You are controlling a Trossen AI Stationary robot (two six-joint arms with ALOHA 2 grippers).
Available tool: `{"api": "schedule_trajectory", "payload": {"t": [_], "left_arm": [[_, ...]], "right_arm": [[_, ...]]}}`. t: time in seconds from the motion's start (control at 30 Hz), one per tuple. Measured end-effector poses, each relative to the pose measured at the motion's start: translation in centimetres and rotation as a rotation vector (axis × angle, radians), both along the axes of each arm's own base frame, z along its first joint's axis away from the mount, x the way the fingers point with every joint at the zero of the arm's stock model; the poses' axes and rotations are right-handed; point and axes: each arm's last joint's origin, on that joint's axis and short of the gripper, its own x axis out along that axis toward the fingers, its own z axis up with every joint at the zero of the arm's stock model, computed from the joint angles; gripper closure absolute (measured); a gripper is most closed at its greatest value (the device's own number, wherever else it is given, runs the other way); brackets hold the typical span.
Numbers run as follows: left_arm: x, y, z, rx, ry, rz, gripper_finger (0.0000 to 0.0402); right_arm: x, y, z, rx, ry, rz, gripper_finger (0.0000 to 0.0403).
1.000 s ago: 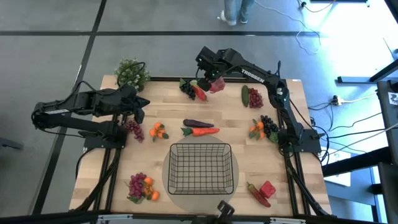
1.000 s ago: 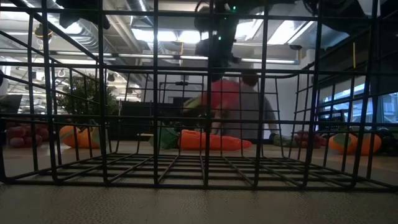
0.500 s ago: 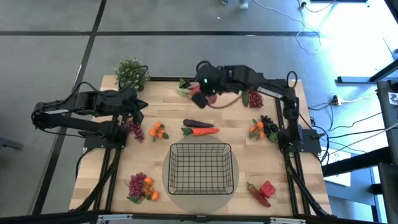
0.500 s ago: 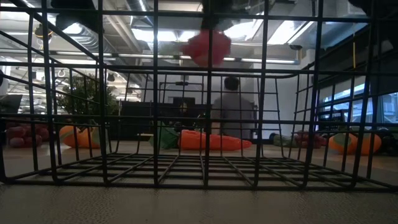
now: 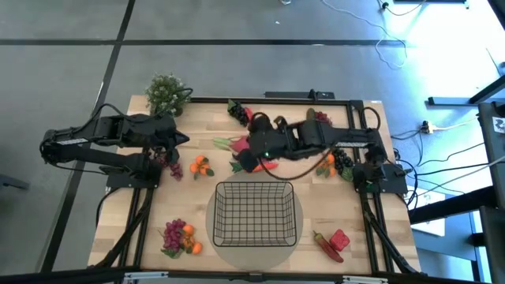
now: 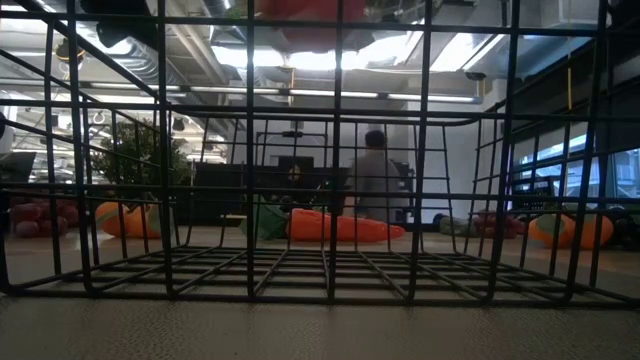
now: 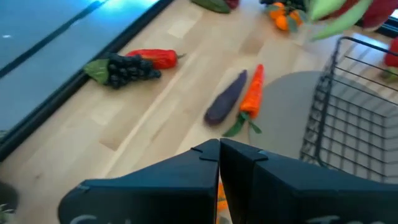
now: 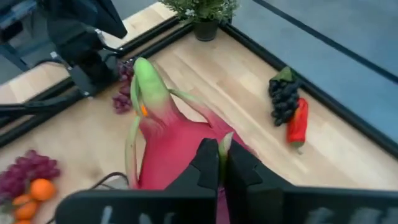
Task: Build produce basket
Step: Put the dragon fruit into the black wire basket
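— What do the two arms look like?
— Dark, jointed segments on black frame mounts; black cables trail off the right arm (image 5: 347, 142). The left arm (image 5: 95, 142) matches it.

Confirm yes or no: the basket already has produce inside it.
No: in the high view the basket shows only bare mesh, and the pink dragon fruit sits in the right gripper.

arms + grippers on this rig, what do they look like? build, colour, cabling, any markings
Two slim black jointed arms on black frame mounts at the table's side edges. The left gripper and right gripper each end in two flat, angular matte-black fingers. A thin black cable loops beside the right arm. No marking is readable now.
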Motion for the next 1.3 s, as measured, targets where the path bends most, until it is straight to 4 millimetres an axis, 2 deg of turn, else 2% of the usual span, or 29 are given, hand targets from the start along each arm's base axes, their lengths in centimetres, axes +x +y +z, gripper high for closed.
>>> {"api": "schedule_trajectory", "payload": {"t": [0.2, 0.37, 0.5, 0.63, 0.77, 0.93, 1.03, 1.17, 1.3], "left_arm": [[0.1, -0.2, 0.0, -0.026, -0.006, -0.042, 0.0401], [0.1, -0.5, 0.0, -0.032, -0.011, -0.066, 0.0401], [0.1, -0.7, 0.1, -0.033, -0.014, -0.09, 0.0401], [0.2, -0.9, 0.1, -0.058, -0.024, -0.093, 0.0401], [0.2, -1.2, 0.1, -0.069, -0.027, -0.113, 0.0401], [0.2, -1.5, 0.1, -0.069, -0.026, -0.134, 0.0401], [0.2, -1.6, 0.1, -0.057, -0.021, -0.152, 0.0401], [0.2, -1.7, 0.1, -0.035, -0.014, -0.177, 0.0401], [0.2, -1.7, 0.1, -0.007, -0.005, -0.196, 0.0401]], "right_arm": [[-2.1, 2.2, 1.5, 0.024, -0.032, 0.03, 0.0403], [-6.1, 1.9, 3.9, 0.024, -0.018, 0.01, 0.0403], [-7.5, 2.0, 4.5, 0.028, -0.035, 0.013, 0.0403], [-7.5, 2.6, 3.9, 0.039, -0.028, 0.022, 0.0403], [-7.4, 3.1, 2.4, 0.045, 0.055, 0.023, 0.0403], [-9.1, 2.5, 1.9, 0.063, 0.093, -0.053, 0.0403], [-10.3, 1.8, 2.0, 0.084, 0.058, -0.083, 0.0403], [-11.4, 0.7, 1.1, 0.125, -0.022, -0.124, 0.0403], [-12.0, -0.3, 0.3, 0.167, -0.203, -0.125, 0.0403]]}}
